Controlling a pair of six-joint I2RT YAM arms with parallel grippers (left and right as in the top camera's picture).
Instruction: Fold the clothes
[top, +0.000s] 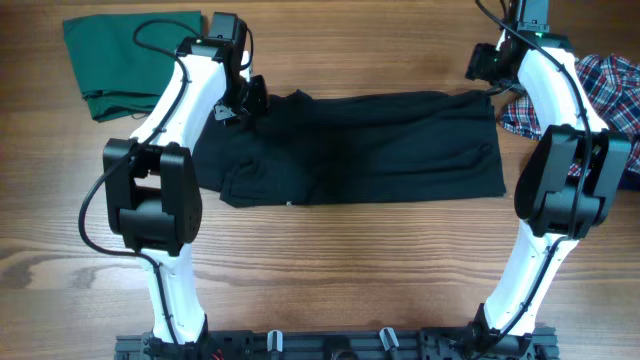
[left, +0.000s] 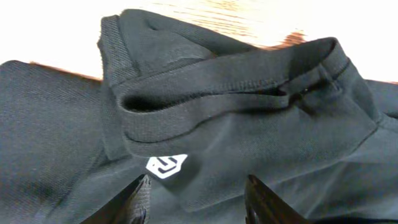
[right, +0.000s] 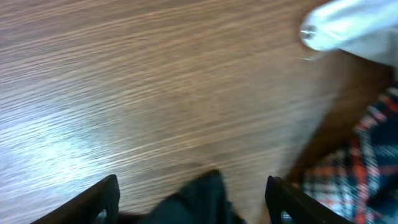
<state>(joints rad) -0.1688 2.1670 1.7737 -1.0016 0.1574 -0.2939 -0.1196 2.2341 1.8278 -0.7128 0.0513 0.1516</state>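
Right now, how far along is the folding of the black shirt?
Done: the black polo shirt lies as a long band across the table, apparently folded once lengthwise. In hand: the left hand sits open over the collar, the right hand open over a shirt corner; neither grips. Left: folding the band crosswise into a compact stack.

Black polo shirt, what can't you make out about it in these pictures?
Overhead: the left arm covers the black polo shirt's collar end.
Left wrist: the left gripper's fingertips are in view; contact with fabric unclear.
Right wrist: blurred; the bottom edge cuts off the shirt corner between the right gripper's fingers.
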